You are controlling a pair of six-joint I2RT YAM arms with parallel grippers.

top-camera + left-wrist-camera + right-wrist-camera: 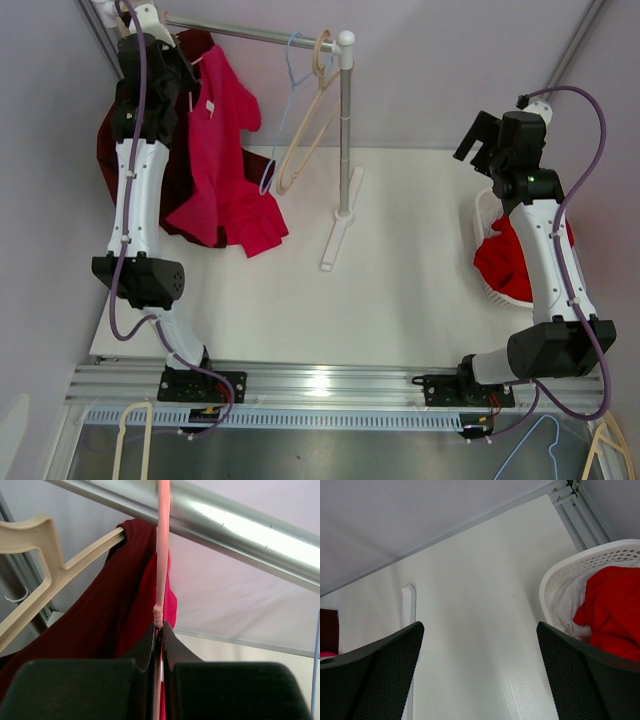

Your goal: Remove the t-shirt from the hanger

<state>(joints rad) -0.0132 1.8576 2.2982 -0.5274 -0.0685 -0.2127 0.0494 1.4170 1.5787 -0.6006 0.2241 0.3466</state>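
A magenta t-shirt (225,165) hangs on a pink hanger (161,570) from the metal rail (250,35) at the back left. My left gripper (160,626) is raised to the rail and shut on the pink hanger's thin neck, just below the hook. It also shows in the top view (185,65), right by the shirt's collar. The shirt's fabric (171,605) shows just behind the fingers. My right gripper (480,645) is open and empty above the table on the right, also seen from above (478,140).
A dark red shirt (90,625) on a beige hanger (35,575) hangs left of the magenta one. An empty blue hanger (287,100) and beige hanger (312,120) hang near the rail's post (345,130). A white basket (580,567) holds red cloth (612,610).
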